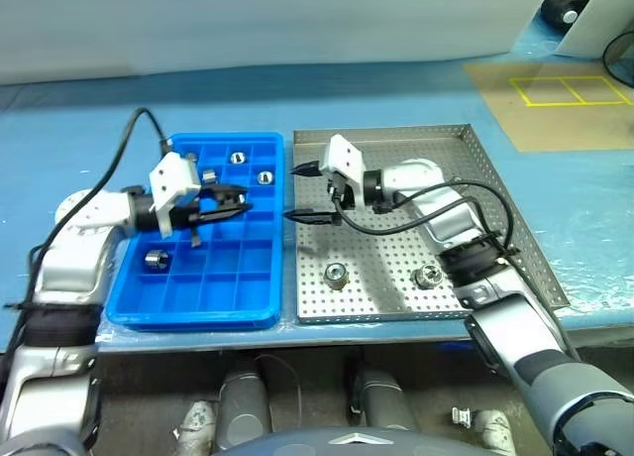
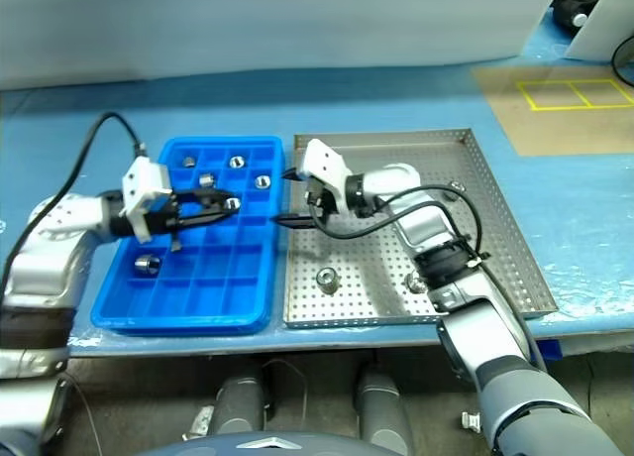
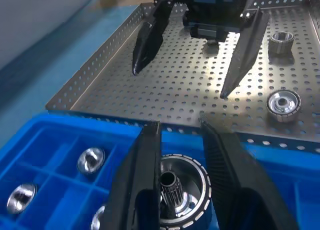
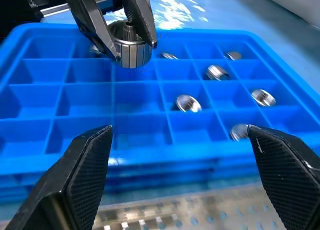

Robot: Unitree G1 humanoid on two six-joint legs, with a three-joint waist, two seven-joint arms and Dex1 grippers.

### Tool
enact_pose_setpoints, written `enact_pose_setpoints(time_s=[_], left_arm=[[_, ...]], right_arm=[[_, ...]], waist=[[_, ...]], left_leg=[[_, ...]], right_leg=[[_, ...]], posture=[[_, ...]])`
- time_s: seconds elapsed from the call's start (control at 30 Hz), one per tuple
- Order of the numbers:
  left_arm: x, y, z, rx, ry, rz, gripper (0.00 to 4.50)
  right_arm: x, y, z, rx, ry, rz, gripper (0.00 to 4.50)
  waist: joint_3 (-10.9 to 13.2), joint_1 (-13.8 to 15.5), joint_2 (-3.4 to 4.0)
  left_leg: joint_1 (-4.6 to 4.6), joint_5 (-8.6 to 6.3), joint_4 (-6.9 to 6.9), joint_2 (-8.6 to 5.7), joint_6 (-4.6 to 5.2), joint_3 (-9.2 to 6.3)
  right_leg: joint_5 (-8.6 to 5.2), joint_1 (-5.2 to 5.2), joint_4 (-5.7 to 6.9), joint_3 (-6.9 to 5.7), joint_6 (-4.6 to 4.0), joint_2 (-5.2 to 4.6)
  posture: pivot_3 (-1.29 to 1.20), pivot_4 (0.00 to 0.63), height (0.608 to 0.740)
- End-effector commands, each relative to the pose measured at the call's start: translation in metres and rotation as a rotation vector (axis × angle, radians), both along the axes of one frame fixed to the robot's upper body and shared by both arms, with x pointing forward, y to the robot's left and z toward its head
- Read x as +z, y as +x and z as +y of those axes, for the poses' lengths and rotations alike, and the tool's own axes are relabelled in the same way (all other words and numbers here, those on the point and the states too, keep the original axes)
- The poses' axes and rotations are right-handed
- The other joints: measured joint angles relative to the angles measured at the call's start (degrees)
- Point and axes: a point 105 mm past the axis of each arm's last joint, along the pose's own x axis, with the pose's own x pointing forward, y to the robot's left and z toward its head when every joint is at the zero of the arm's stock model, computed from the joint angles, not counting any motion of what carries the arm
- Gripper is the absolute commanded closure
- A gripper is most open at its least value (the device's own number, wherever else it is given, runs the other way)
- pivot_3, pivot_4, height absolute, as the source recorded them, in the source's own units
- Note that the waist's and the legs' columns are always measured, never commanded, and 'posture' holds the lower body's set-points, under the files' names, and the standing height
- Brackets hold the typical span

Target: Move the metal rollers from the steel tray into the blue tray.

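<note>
Nearest me, two rollers point(image 1: 336, 275) lie loose on the steel tray point(image 1: 495, 193), behind and below my right gripper point(image 1: 301, 191), well apart from its tips. That gripper is spread wide with nothing between its fingers, hanging at the tray's edge and pointing across at the blue tray point(image 1: 260, 312).

Just beyond its tips, my left gripper point(image 1: 230, 200) is clamped on a roller point(image 4: 128, 44), held above the blue compartments, not yet in one. Several more rollers point(image 1: 154, 260) sit in cells around and beneath it.

My worry is the gap between the two grippers: they face each other closely, and if either one advances, fingertip could strike fingertip and jar the held roller loose. Released from this height, I judge it could land on a divider and roll into an occupied cell or off the tray.
</note>
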Motion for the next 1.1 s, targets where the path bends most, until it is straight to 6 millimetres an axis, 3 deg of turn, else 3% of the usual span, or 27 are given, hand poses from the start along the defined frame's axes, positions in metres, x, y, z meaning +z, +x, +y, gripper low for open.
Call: enact_pose_setpoints(time_s=[0.03,0.23,0.5,0.7,0.87,1.1], left_arm=[[0.014,-0.01,0.019,0.111,-0.013,-0.057,3.58],[0.0,-0.018,0.04,0.261,-0.028,-0.042,3.58],[-0.028,-0.02,0.035,0.291,-0.062,0.021,3.58],[-0.031,0.012,0.045,0.37,-0.106,-0.041,3.58],[-0.032,0.028,0.036,0.345,-0.138,-0.052,3.58],[-0.049,0.044,0.021,0.289,-0.122,-0.014,3.58]], right_arm=[[0.014,-0.007,0.024,0.117,0.02,-0.059,0.04],[0.016,-0.012,0.042,0.205,0.029,-0.065,0.04],[0.018,-0.01,0.036,0.207,0.033,-0.052,0.04],[0.011,-0.014,0.03,0.198,0.007,-0.05,0.04],[0.009,-0.011,0.024,0.162,0.006,-0.05,0.04],[0.009,-0.009,0.014,0.104,0.007,-0.051,0.04]], waist=[[0.0,0.6,0.0],[0.0,3.4,0.0],[0.0,4.9,0.0],[0.0,4.8,-0.01],[0.0,4.5,-0.03],[0.0,3.9,-0.05]], left_leg=[[-0.02,0.04,-0.02,0.02,-0.07,-0.08],[-0.03,0.15,-0.03,0.08,-0.26,-0.29],[-0.06,0.21,-0.04,0.1,-0.35,-0.39],[-0.04,0.31,-0.05,0.11,-0.51,-0.45],[-0.05,0.36,0.02,0.09,-0.59,-0.46],[-0.05,0.38,0.02,0.09,-0.62,-0.46]], right_leg=[[-0.04,-0.01,0.09,-0.09,-0.07,0.0],[-0.15,0.01,0.37,-0.37,-0.21,-0.02],[-0.16,0.01,0.49,-0.51,-0.2,-0.04],[-0.15,-0.01,0.61,-0.53,-0.2,0.0],[-0.15,-0.01,0.66,-0.52,-0.2,-0.01],[-0.15,-0.02,0.67,-0.52,-0.21,0.0]], posture=[[0.2,0.15,0.74],[0.28,0.15,0.74],[0.25,0.15,0.74],[0.2,0.15,0.74],[0.16,0.15,0.74],[0.09,0.15,0.74]])
